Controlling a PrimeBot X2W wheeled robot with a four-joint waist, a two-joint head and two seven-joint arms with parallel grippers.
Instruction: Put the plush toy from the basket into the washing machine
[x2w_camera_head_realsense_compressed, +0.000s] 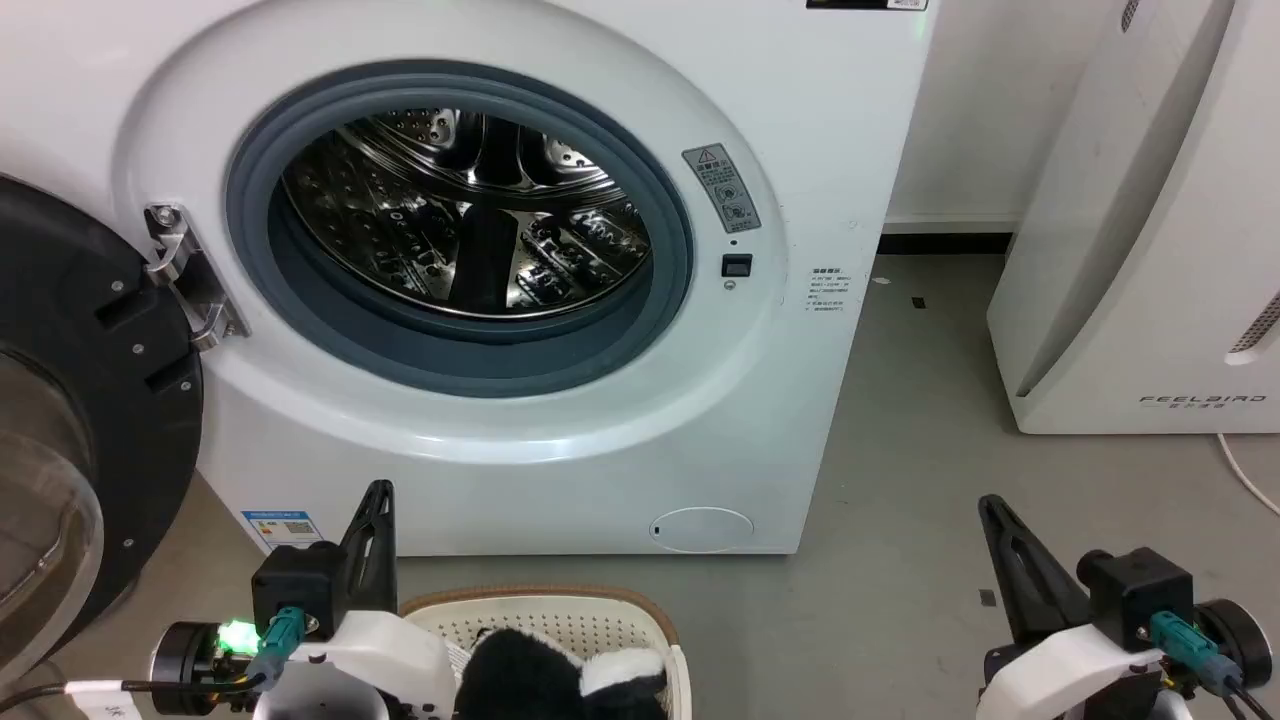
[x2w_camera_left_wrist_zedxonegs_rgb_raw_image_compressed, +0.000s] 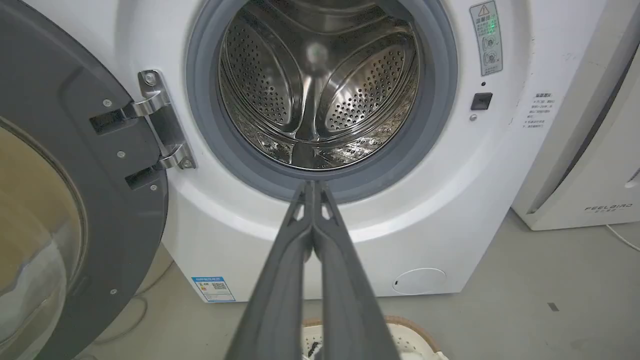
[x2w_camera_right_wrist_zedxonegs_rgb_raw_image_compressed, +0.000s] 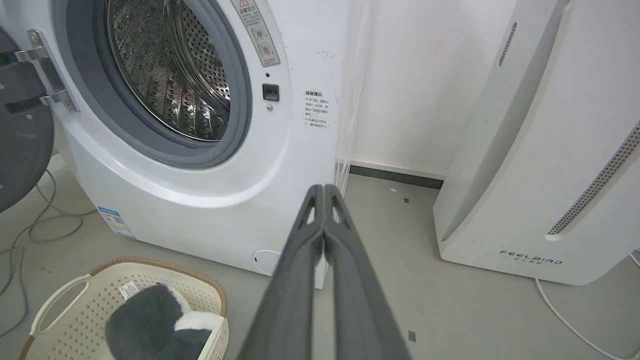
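plush toy (x2w_camera_right_wrist_zedxonegs_rgb_raw_image_compressed: 145, 320): black, white patch | basket (x2w_camera_right_wrist_zedxonegs_rgb_raw_image_compressed: 82, 322): cream, perforated | washing machine (x2w_camera_head_realsense_compressed: 800, 130): white

Grey floor (x2w_camera_head_realsense_compressed: 900, 450); white wall (x2w_camera_head_realsense_compressed: 970, 120), dark skirting (x2w_camera_head_realsense_compressed: 945, 243); white FEELBIRD appliance (x2w_camera_head_realsense_compressed: 1150, 250) at right, white cable (x2w_camera_head_realsense_compressed: 1245, 475) beside it.

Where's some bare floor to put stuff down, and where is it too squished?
Bare grey floor lies between the washing machine and the white appliance. The drum is bare too. Crowded: in front of the machine, with the basket, plush toy and open door.
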